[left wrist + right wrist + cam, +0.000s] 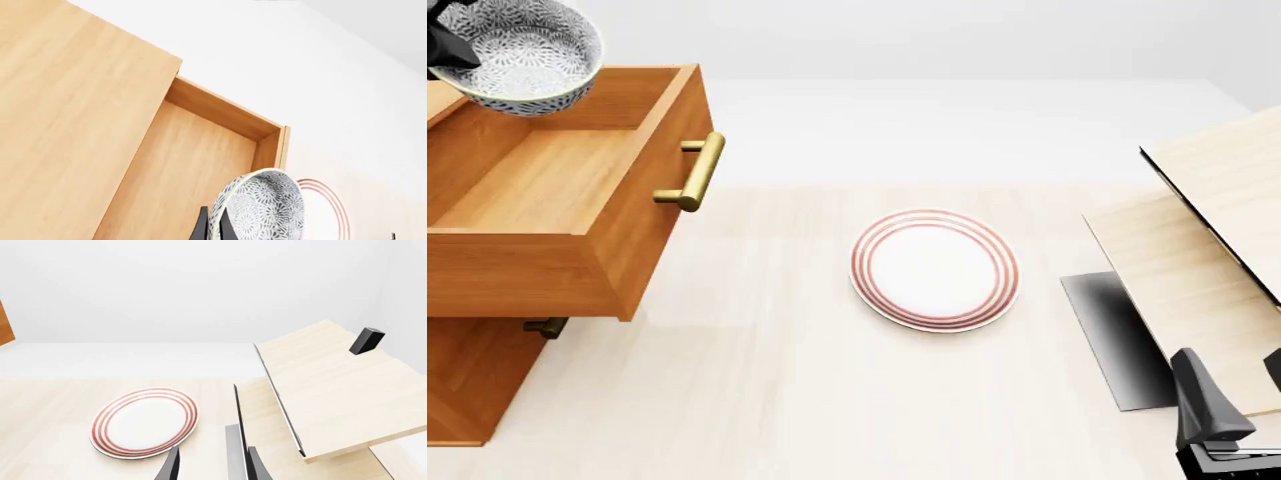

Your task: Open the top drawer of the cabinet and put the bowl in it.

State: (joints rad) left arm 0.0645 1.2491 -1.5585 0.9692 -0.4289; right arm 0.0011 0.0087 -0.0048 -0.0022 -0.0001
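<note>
Left gripper point(443, 45) clamped on the rim of the bowl point(523, 50), held above the pulled-out top drawer point(554, 190) of the cabinet point(481, 375). Right gripper point(210, 465) spread wide, holding nothing, low beside the pale wood structure point(1214, 250). Plate point(934, 268) mid-table.

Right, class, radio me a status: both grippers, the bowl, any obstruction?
Left gripper shut on bowl, held above open top drawer. Right gripper open, idle near plate. Nothing seen blocking the drawer.

Grey-white speckled bowl point(523, 52), red-ringed wht plate point(936, 268).
</note>
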